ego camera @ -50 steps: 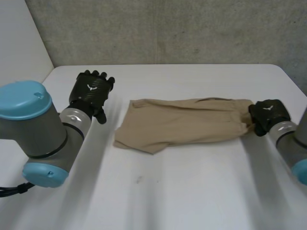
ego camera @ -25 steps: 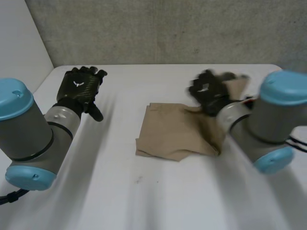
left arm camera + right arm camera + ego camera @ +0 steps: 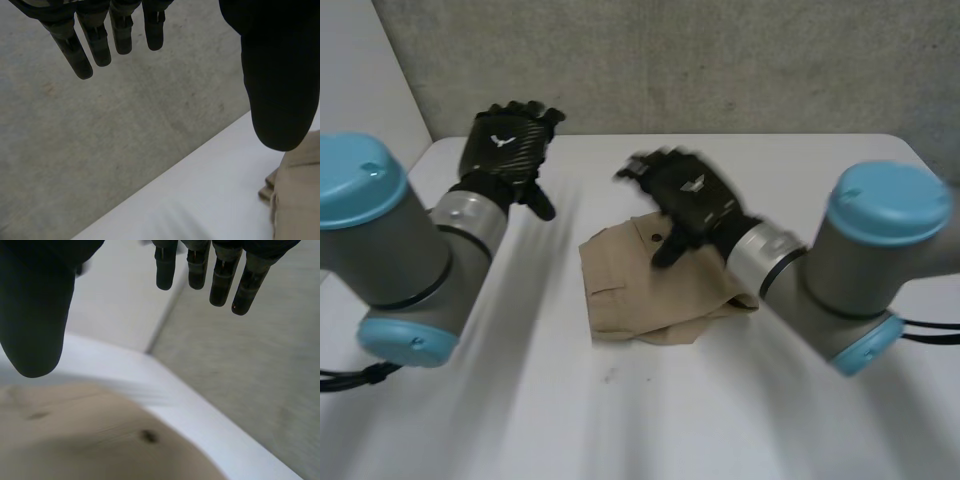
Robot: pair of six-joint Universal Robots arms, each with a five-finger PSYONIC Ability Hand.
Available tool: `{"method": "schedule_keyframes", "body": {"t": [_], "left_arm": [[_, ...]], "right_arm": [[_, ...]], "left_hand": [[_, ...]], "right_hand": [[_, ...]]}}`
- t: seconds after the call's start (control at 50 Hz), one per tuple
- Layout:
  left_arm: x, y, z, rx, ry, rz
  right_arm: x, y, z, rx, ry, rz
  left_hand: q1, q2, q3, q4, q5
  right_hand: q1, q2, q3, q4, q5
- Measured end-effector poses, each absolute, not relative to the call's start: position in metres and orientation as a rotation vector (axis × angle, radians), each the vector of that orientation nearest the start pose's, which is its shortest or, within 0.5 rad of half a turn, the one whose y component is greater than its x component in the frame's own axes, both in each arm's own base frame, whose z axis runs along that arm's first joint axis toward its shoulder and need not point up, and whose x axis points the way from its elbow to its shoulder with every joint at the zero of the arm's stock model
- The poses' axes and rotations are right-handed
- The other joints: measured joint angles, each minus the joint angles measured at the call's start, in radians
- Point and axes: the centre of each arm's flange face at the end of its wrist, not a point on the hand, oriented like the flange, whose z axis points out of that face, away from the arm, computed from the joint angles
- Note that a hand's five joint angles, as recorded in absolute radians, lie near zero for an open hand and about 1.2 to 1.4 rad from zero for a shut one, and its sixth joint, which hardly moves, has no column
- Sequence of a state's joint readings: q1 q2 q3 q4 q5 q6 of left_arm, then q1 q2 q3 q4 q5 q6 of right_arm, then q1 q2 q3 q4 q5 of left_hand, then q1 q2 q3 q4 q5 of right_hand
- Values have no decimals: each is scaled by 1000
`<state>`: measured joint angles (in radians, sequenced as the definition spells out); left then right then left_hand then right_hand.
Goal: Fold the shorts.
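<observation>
Soft, even light is falling from overhead, and the white table (image 3: 650, 420) is glowing pale across the lower half of the frame. The concrete wall (image 3: 720, 60) along the top is sitting dimmer, a flat mottled grey. The shorts (image 3: 640, 290) at the centre are throwing a thin, soft-edged shadow along their lower edge, with gentle shading gathering in the creases. The black left hand (image 3: 505, 150) at the upper left is soaking up the light, showing just a faint sheen on its back, while the right arm's cap (image 3: 890, 200) is catching a mild, spread-out highlight.
</observation>
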<state>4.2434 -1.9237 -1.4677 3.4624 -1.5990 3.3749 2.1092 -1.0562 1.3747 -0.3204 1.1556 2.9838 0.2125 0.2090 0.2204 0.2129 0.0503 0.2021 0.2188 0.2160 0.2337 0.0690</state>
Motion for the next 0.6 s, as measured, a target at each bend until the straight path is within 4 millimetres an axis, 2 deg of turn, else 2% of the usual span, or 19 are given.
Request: {"method": "schedule_keyframes", "body": {"t": [0.02,0.06,0.1,0.12,0.14,0.22,0.32,0.44,0.54,0.6], "left_arm": [[-297,-290,248,757,2126,-2414],[-307,-290,245,784,2131,-2424],[-315,-290,242,804,2137,-2427],[-327,-289,232,845,2159,-2420],[-331,-288,230,856,2166,-2417],[-359,-278,199,958,2267,-2358],[-373,-267,162,1011,2420,-2224],[-370,-259,126,995,2575,-1992],[-360,-256,114,974,2622,-1854],[-356,-253,113,970,2635,-1803]], "right_arm": [[344,-272,222,-895,1655,-1777],[335,-280,228,-797,1699,-1794],[331,-285,230,-750,1730,-1799],[326,-290,228,-710,1782,-1791],[325,-292,227,-704,1795,-1786],[323,-300,204,-722,1934,-1698],[327,-306,176,-777,2048,-1583],[328,-310,149,-817,2146,-1472],[324,-306,132,-899,2247,-1372],[318,-304,128,-970,2296,-1352]], "left_hand": [[0,0,0,0,0],[0,0,0,0,0],[0,0,0,0,0],[0,0,0,0,0],[0,0,0,0,0],[0,0,0,0,0],[0,0,0,0,0],[0,0,0,0,0],[-1,0,0,0,0],[-2,0,0,-1,0]], "right_hand": [[0,0,0,0,0],[0,0,0,0,0],[0,0,0,0,0],[0,0,0,0,0],[0,0,0,0,0],[0,0,0,0,0],[0,0,0,0,0],[0,0,0,0,0],[-31,-1,-12,0,0],[-54,-6,-36,-14,0]]}}
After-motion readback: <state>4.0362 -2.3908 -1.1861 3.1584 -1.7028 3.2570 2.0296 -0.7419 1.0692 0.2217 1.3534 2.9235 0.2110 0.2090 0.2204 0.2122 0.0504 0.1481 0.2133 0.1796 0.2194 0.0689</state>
